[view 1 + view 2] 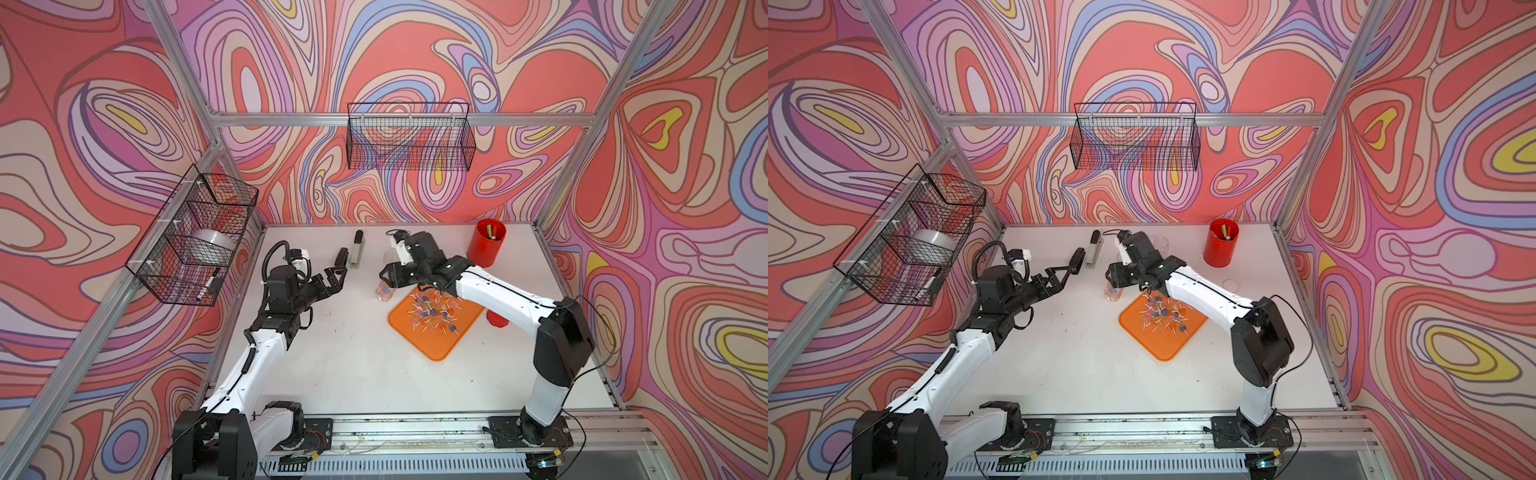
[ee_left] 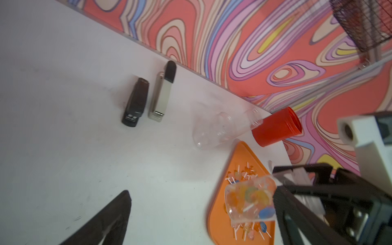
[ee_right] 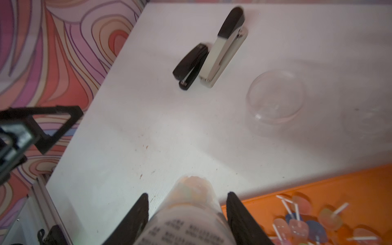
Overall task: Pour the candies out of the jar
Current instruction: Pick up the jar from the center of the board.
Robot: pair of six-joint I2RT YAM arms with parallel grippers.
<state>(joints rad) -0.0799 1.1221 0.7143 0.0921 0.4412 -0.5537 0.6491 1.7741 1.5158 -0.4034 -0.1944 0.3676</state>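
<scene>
My right gripper [image 3: 187,195] is clamped on the jar [image 3: 191,222], one finger [image 3: 135,214] pressed to each side of its printed label. In both top views the jar [image 1: 384,291] sits below that gripper near the middle of the worktop [image 1: 353,365], towards the far edge and just beside the far-left corner of the orange tray [image 1: 436,349]. I cannot tell whether its lower end touches the worktop, or which way its mouth faces.

Most of the candies [image 1: 432,311] lie in a loose heap on the far half of the tray, sticks pointing every way, heads blue, orange and pale pink. The left wrist view shows a few more inside the jar [image 2: 250,199].

My left gripper [image 1: 336,277] has its jaws spread wide and holds nothing. It hangs left of the middle, well apart from the jar, its tips near the black stapler [image 1: 342,256]. A beige stapler [image 1: 356,253] lies just beside that one, close to the far edge.

An empty clear container [image 1: 1160,245] stands beyond the tray. A red cup [image 1: 486,243] with pens in it stands by the far right corner.
</scene>
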